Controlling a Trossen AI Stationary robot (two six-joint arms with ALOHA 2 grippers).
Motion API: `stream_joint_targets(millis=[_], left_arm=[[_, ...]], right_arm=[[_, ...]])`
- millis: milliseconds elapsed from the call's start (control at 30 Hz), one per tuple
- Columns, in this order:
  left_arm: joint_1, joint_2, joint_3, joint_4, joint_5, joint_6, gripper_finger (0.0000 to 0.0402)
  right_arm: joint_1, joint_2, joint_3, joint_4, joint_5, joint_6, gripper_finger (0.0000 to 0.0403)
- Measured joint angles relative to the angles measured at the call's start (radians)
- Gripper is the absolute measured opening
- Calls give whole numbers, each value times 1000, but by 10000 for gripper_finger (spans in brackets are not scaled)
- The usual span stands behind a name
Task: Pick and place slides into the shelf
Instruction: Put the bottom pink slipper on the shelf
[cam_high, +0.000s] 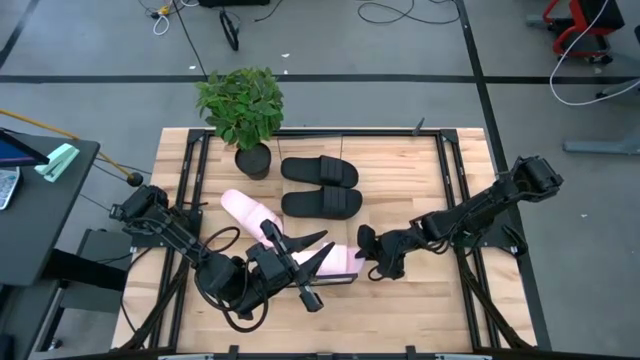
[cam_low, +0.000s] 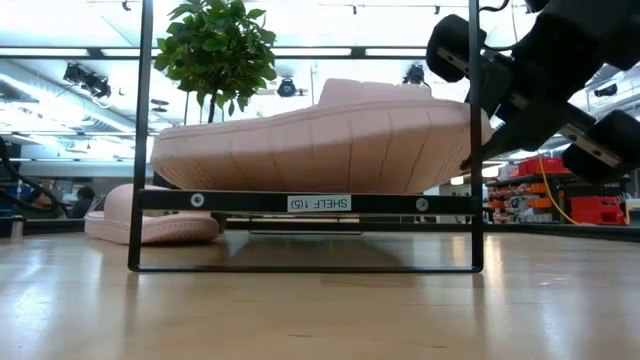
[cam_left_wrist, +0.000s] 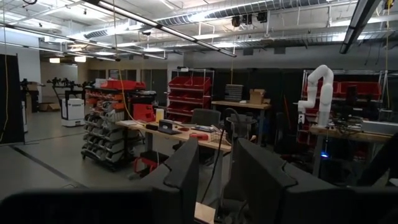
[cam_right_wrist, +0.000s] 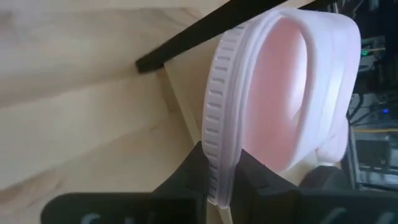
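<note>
The low narrow shelf with a thin black metal frame and pale wood board (cam_high: 338, 280) sits at the lower centre of the high view, near the front edge of the slatted wooden table (cam_high: 420, 310). One pale pink slide sandal with a white ribbed sole (cam_low: 320, 150) lies on the shelf board, filling the middle of the low view above the frame's labelled cross bar. The right gripper (cam_high: 366, 258) reaches in from the right of the high view to this slide's end; in the right wrist view its two dark fingers (cam_right_wrist: 189, 177) are closed narrowly on the sole's edge (cam_right_wrist: 217, 143), with the black frame bar crossing just behind. The second pale pink slide (cam_high: 247, 212) lies left of centre in the high view, just above and left of the shelf, and shows low at the left of the low view behind the frame. The two matte black slides (cam_high: 320, 186) lie side by side at the upper centre of the table, touching or nearly so, just right of a potted green plant in a dark pot (cam_high: 243, 112). The left gripper (cam_high: 325, 243) is at the lower left of centre, beside the shelf, its fingers partly open and holding nothing; its wrist view looks out into the room.
</note>
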Motion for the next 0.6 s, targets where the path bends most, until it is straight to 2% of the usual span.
stream_joint_targets(millis=[233, 600], left_arm=[[0, 0, 0, 0, 0, 0, 113], [0, 0, 0, 0, -1, 0, 116]], right_arm=[[3, -7, -1, -37, 50, -62, 34], [3, -8, 0, -83, 52, -58, 36]])
